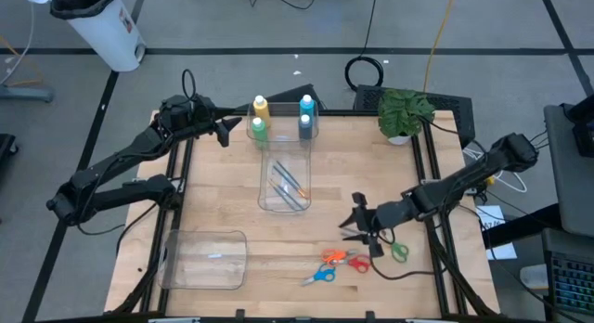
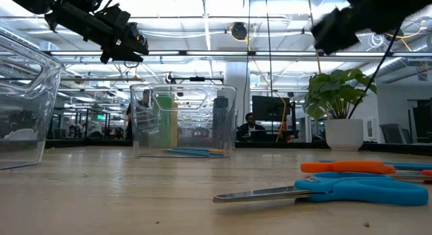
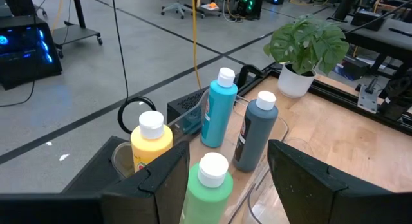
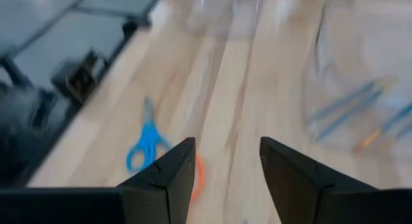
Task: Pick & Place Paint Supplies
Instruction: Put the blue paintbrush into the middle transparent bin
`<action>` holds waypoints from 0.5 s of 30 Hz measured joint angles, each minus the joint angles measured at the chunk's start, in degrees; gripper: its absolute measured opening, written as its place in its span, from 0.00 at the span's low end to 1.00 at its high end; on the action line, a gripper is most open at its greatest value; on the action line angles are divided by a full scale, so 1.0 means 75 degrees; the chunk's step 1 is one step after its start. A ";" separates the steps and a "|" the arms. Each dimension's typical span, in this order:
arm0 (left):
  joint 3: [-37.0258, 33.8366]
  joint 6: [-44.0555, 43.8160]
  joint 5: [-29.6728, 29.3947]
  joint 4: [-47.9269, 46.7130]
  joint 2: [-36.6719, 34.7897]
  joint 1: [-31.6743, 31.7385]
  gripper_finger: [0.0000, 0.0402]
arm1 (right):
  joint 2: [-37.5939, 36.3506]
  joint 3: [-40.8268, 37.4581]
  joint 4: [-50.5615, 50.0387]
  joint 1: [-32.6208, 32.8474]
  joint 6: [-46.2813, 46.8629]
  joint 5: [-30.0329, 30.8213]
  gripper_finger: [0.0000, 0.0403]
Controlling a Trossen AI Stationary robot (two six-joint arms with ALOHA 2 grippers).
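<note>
Where aisles stretch behind, wooden table [image 1: 232, 202].

Both arms are black, built of slim tubular links joined by chunkier rounded joint housings. A thin black cable loops up from the left arm [image 1: 121, 170] near its wrist. The right arm [image 1: 464, 182] has the same dark links, with a bulky joint block at its outer end. Each gripper has two flat, matte black fingers [image 3: 161, 179] with angular, wedge-shaped faces and bevelled edges; the right gripper's fingers [image 4: 168, 172] look alike.
</note>
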 joint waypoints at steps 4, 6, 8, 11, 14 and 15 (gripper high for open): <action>0.0000 0.0000 0.0000 0.0000 0.0000 0.0002 0.53 | 0.0000 -0.0697 0.0010 0.0166 -0.0013 0.0020 0.41; 0.0000 0.0000 0.0000 -0.0003 0.0000 0.0000 0.53 | 0.0000 -0.1076 0.0013 0.0224 -0.0019 0.0025 0.41; 0.0000 0.0000 0.0000 -0.0003 0.0000 0.0003 0.53 | 0.0000 -0.1400 0.0010 0.0263 0.0054 0.0025 0.41; 0.0000 0.0000 0.0000 -0.0001 0.0000 0.0000 0.53 | 0.0000 -0.1756 -0.0048 0.0263 0.0327 0.0026 0.41; 0.0000 0.0000 0.0000 -0.0003 0.0000 0.0003 0.53 | 0.0000 -0.1869 -0.0431 0.0263 0.0619 0.0026 0.41; 0.0000 0.0000 0.0000 -0.0003 0.0000 0.0000 0.53 | 0.0000 -0.1872 -0.0639 0.0263 0.0719 0.0026 0.41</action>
